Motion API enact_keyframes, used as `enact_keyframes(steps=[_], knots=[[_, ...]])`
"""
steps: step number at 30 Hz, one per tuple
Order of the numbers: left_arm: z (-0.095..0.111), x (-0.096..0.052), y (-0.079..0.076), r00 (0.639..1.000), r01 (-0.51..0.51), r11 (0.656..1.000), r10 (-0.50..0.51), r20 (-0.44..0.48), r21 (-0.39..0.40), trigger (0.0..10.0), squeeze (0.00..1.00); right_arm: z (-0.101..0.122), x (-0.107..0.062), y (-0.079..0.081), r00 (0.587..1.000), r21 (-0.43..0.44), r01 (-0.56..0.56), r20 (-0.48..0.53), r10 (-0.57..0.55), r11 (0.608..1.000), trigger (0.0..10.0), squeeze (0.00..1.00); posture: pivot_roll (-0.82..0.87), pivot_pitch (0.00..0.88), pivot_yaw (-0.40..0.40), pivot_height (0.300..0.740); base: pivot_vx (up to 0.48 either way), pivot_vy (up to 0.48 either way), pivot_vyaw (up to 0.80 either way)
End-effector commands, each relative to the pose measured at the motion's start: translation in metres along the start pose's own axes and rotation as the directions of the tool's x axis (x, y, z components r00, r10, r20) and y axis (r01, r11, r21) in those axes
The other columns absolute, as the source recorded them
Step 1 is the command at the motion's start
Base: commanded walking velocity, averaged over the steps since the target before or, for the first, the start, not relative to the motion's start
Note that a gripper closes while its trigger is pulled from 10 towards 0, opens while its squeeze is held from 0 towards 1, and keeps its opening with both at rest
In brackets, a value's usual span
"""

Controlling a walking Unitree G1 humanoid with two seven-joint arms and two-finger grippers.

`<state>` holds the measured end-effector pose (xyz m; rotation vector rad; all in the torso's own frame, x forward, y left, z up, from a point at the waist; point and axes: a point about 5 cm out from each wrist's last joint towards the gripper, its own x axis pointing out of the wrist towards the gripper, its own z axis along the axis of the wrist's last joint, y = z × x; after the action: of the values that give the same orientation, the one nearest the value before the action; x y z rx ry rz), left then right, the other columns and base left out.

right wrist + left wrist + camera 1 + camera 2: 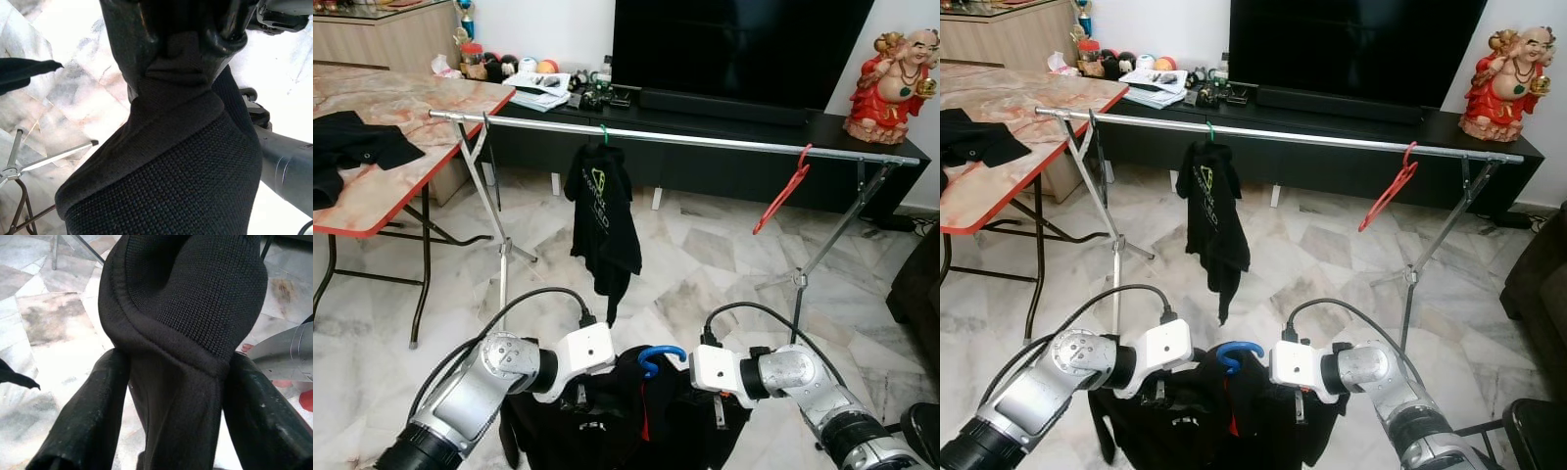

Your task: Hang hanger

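Below, each gripper (171, 396) (186, 39) pinches knitted black garment (607, 421) on curved blue hanger (661, 357).

Red statue (899, 86) stands beside black television (734, 49).

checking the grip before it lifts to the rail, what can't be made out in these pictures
- Blue hanger: in the eye views just its hook shows; the black garment covers the rest.
- Garment's lower part: cut off by the bottom edge of both eye views.
- Left gripper: its fingers pinch a fold of cloth, so whether they also reach the hanger is hidden.
- Right gripper: the same, cloth bunched between its fingers.
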<state>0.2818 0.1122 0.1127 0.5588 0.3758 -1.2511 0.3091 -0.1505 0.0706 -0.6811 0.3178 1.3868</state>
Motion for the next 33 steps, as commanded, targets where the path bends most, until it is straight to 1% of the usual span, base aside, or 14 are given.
enact_keyframes(steps=[1,10,33], knots=[[0.004,0.0016,0.001,1.0,0.015,1.0,-0.015,0.008,0.012,0.0,0.0,0.0106,-0.0008,-0.006,0.998,-0.027,0.032,0.062,-0.03,0.999,0.0,0.0,0.13,0.0,-0.061,0.74,0.0,0.0,0.0],[0.005,0.0037,-0.0033,0.999,0.042,0.999,-0.042,0.015,0.005,0.0,0.0,0.0109,-0.0008,-0.0061,0.998,-0.024,0.03,0.064,-0.029,0.999,0.0,0.0,0.13,0.0,-0.064,0.74,0.0,0.0,0.0],[0.0057,0.005,-0.008,0.997,0.081,0.997,-0.081,0.006,0.003,0.0,0.0,0.0139,-0.0013,-0.0093,0.996,-0.018,0.038,0.076,-0.036,0.999,0.0,0.0,0.13,0.002,-0.065,0.74,0.0,0.0,0.0]])
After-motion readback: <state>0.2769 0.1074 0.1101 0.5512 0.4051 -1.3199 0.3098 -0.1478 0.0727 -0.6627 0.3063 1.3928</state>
